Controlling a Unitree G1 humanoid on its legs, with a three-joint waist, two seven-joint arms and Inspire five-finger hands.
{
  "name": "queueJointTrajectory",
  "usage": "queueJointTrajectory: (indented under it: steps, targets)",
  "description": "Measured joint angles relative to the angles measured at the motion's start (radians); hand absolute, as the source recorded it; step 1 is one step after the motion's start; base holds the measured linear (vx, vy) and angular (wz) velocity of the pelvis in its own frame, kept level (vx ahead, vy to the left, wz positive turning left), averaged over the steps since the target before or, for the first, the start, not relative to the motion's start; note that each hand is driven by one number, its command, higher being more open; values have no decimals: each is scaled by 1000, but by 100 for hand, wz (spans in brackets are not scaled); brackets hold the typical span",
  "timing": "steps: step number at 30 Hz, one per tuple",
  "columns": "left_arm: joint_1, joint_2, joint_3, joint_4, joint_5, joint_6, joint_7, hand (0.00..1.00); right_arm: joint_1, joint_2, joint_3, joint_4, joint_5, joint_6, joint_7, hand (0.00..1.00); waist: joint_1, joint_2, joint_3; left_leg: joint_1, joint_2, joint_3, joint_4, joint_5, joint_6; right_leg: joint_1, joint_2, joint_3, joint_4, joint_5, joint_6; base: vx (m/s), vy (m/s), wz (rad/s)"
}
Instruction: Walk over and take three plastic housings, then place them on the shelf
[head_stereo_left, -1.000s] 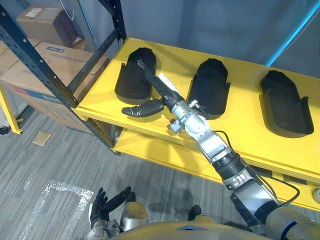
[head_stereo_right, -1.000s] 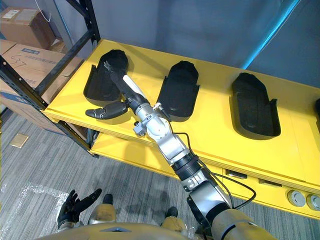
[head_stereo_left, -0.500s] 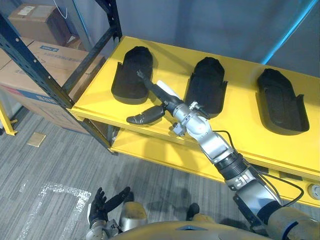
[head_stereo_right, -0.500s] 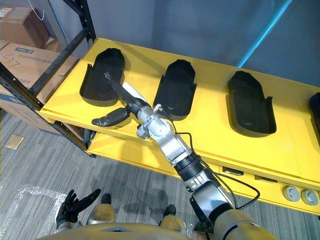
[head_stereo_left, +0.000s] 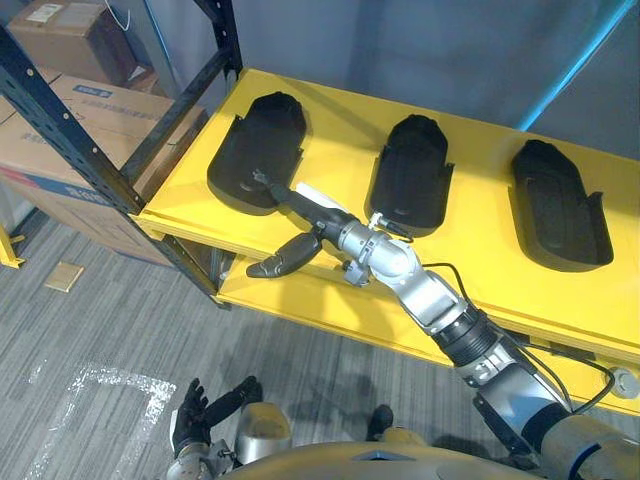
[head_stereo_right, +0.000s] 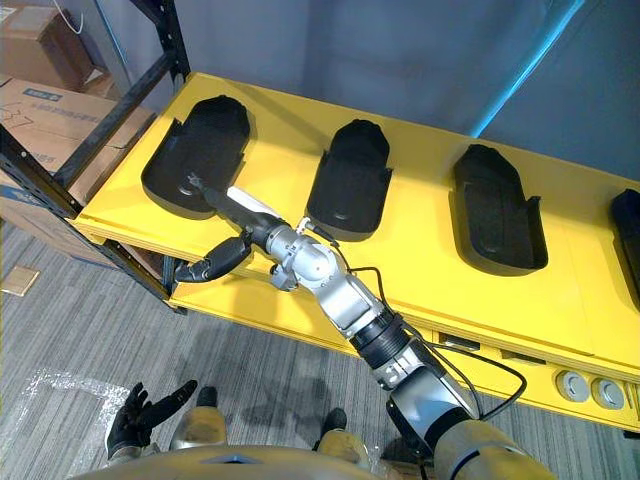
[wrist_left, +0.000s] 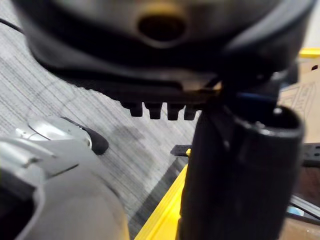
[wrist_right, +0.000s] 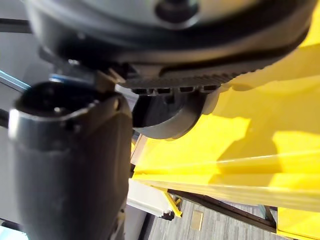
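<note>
Three black plastic housings lie in a row on the yellow shelf (head_stereo_left: 335, 130): a left one (head_stereo_left: 255, 150), a middle one (head_stereo_left: 412, 175) and a right one (head_stereo_left: 560, 205). The edge of another housing (head_stereo_right: 628, 225) shows at the far right. My right hand (head_stereo_left: 318, 212) reaches low over the shelf's front, open, with straight fingers. Its fingertips (head_stereo_left: 264, 180) lie over the near end of the left housing, and its thumb (head_stereo_left: 283, 257) hangs past the shelf's front edge. It holds nothing. Down by the floor, my left hand (head_stereo_left: 205, 410) hangs open and idle.
A black rack upright (head_stereo_left: 80, 130) with a diagonal brace stands at the shelf's left end. Cardboard boxes (head_stereo_left: 70, 100) are stacked behind it. A lower yellow shelf (head_stereo_left: 330, 310) sits under the top one. Grey carpet with pale tape marks (head_stereo_left: 110, 390) lies below.
My right hand has drawn back from on top of the left housing towards the shelf's front edge, with its thumb now past the edge. The camera has shifted slightly.
</note>
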Motion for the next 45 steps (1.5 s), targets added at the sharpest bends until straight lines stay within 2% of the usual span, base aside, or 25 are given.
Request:
queueJointTrajectory:
  steps: [6,12,15,21,24,31,39,45]
  targets:
    - [0,1,0,0,0,2,3,100,0,1,13,0,-21,3,-21,100,0,-3,-2,0,0,-1,1,0,0,0,0,-1,2,0,0,0,0,0]
    - [0,1,-1,0,0,2,12,100,0,9,16,10,-99,30,-109,100,2,-5,-3,0,-1,-1,1,0,0,0,-1,-1,3,0,0,0,0,0]
    - [0,2,-2,0,0,2,16,100,1,11,2,29,-136,56,-147,100,2,-6,-4,0,-1,-1,1,0,0,0,-2,-1,4,0,0,0,0,0]
    - [0,3,-10,0,-1,1,25,100,2,24,-63,68,-179,157,-232,100,1,-6,-4,4,-2,0,1,1,1,0,-5,0,11,-1,0,0,0,0]
    - [0,3,-11,0,-1,1,33,100,2,38,-108,113,-216,162,-269,100,1,-6,-4,4,-3,0,1,3,2,-1,-6,0,14,-1,0,0,0,0]
    - [1,9,-32,0,-4,4,42,100,2,40,-149,160,-214,145,-286,100,0,-6,-4,4,-5,0,0,6,4,-2,-9,-1,17,0,1,0,0,0]
    - [1,10,-30,0,-3,13,34,100,2,39,-152,182,-170,32,-241,100,-4,-5,-4,5,-5,0,-2,8,4,-2,-9,-1,17,0,1,0,0,0]
    - [1,9,-30,0,-3,13,33,100,2,43,-98,169,-154,-3,-213,100,-3,-4,-5,6,-5,0,-3,10,3,-2,-9,0,17,0,0,0,0,0]
